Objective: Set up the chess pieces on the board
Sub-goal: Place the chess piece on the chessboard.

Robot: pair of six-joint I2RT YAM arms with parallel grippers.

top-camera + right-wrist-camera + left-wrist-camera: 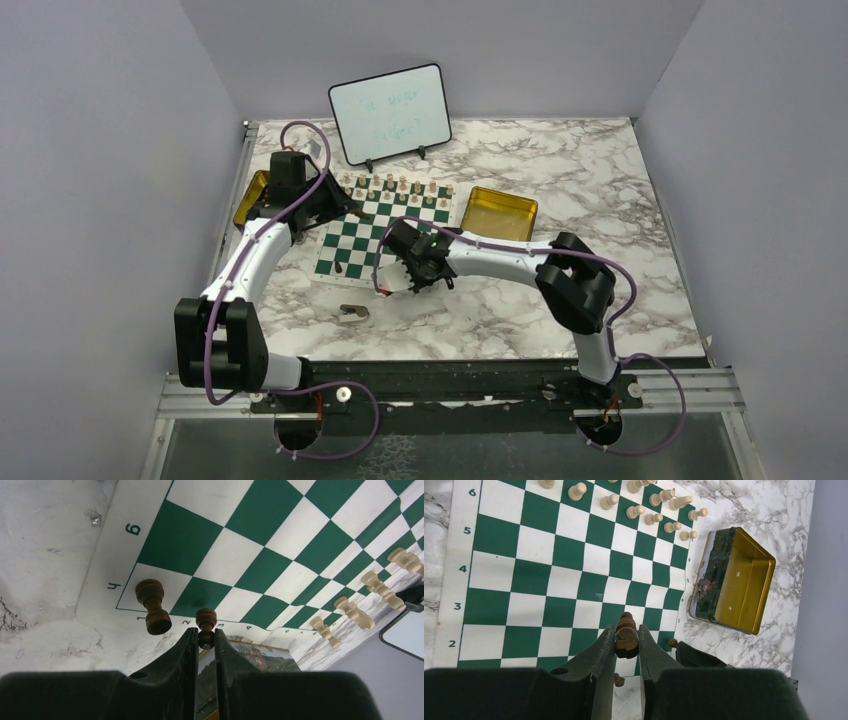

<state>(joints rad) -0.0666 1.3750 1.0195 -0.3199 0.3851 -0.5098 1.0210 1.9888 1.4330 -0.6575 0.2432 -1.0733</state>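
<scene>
The green and white board (385, 232) lies mid-table. Light tan chess pieces (400, 186) stand in two rows along its far edge, also seen in the left wrist view (636, 511) and the right wrist view (377, 586). My left gripper (627, 632) hovers over the board's left side (350, 212), shut on a dark brown piece (626, 625). At the board's near edge my right gripper (204, 635) is shut on the head of a dark pawn (206, 617), base toward a green square. A dark rook (152, 605) stands on the corner square beside it.
A gold tin (500, 212) sits right of the board, another gold tin (250, 198) left of it under the left arm. A whiteboard (390, 112) stands behind the board. A brownish stapler (353, 313) lies on the marble near the front. One small dark piece stands below the left fingers.
</scene>
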